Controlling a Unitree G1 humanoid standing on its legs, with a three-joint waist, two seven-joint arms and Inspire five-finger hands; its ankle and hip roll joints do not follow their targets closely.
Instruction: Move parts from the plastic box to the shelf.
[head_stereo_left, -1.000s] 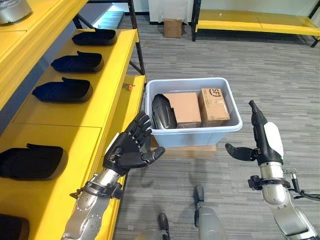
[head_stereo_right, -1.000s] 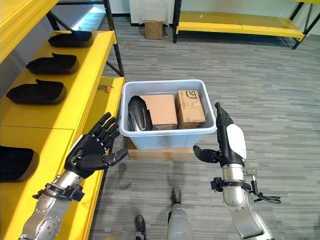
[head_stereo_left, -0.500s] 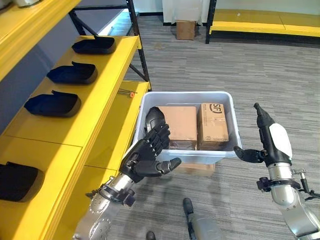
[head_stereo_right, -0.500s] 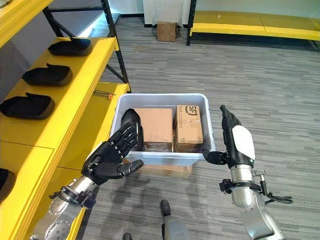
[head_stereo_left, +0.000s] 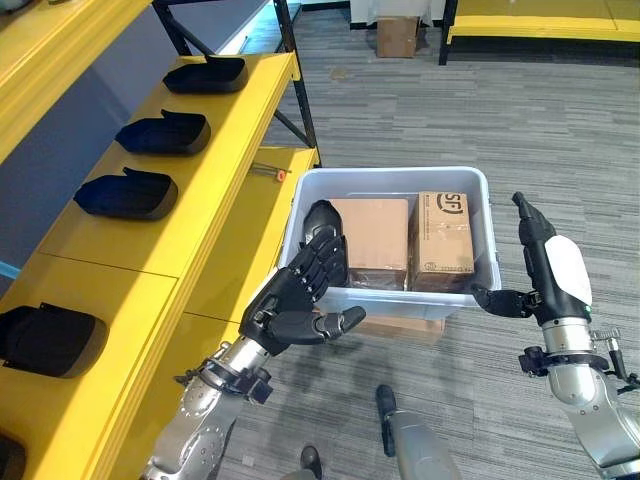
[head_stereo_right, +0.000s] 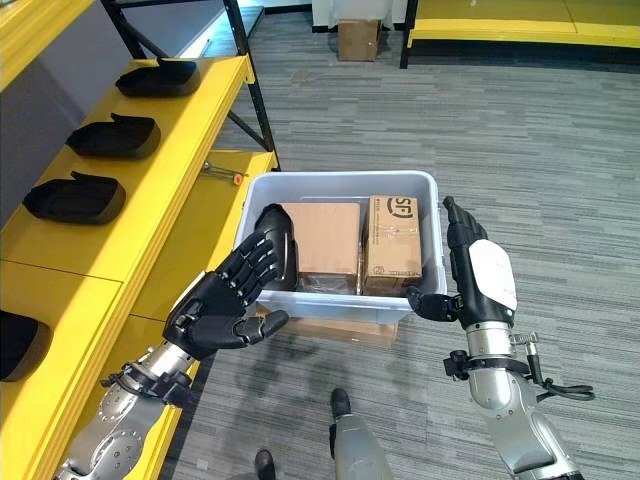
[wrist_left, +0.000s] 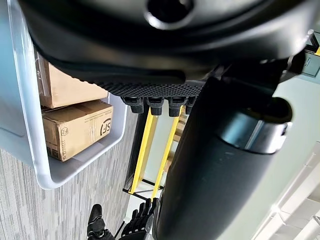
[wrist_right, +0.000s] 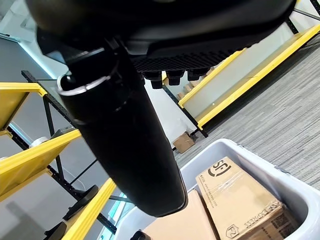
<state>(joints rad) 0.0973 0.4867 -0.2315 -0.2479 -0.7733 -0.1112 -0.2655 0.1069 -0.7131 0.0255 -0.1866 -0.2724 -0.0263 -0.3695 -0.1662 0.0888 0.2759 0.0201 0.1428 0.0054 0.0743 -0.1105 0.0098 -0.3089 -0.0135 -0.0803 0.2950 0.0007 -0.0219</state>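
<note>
— Where was the black part (head_stereo_left: 322, 222)?
— In the plastic box (head_stereo_left: 462, 178), centre frame, left of two cardboard boxes (head_stereo_left: 370, 235).
— And the hands?
— Left hand (head_stereo_left: 291, 302) spread at the box's near-left rim; right hand (head_stereo_left: 545, 275) flat, fingers straight, beside its right wall.

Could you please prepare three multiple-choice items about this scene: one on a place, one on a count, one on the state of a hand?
1. Where in the plastic box does the black part lie?
A. at its left end
B. at its right end
C. between the boxes

2. How many cardboard boxes are in the plastic box?
A. one
B. two
C. four

3. What is the left hand doing?
A. gripping a cardboard box
B. open, holding nothing
C. holding a black part

Answers:
1 A, it lies left of the plain cardboard box.
2 B, the plain one and a printed cardboard box sit side by side.
3 B, its fingers are spread.
</note>
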